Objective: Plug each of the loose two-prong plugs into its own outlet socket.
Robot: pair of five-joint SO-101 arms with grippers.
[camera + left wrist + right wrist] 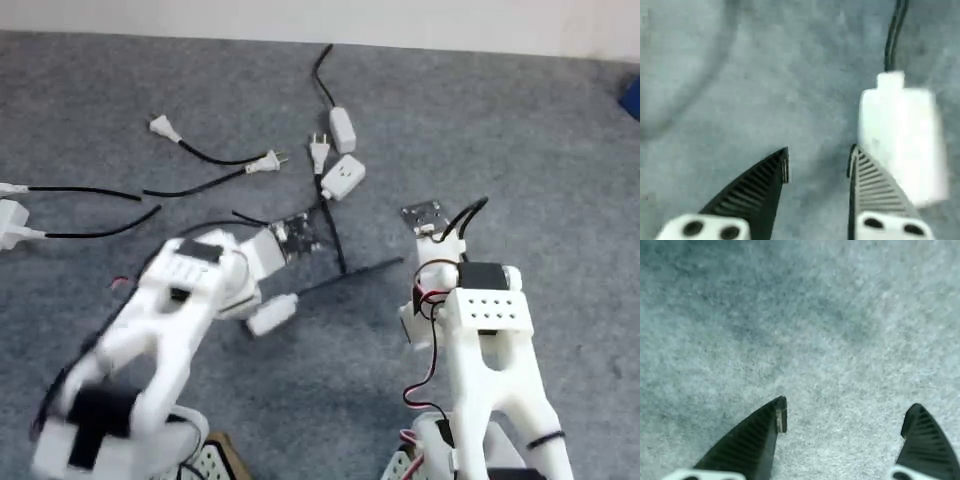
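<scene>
My left gripper (818, 162) is open just above the grey felt. A white outlet block (900, 135) with a black cable lies right beside one of its fingers (867, 185), outside the gap. In the high view this block (272, 313) lies by the left arm (180, 300). Three loose two-prong plugs lie farther back: one (160, 127) at the left, one (265, 162) in the middle and one (318, 150) near two white sockets (342, 128) (342, 176). My right gripper (847, 415) is open over bare felt, holding nothing.
Black cables (200, 185) criss-cross the grey felt between the plugs and the arms. More white socket pieces (10, 220) sit at the left edge. The right arm (480, 310) stands at the front right. A blue object (630, 100) shows at the right edge.
</scene>
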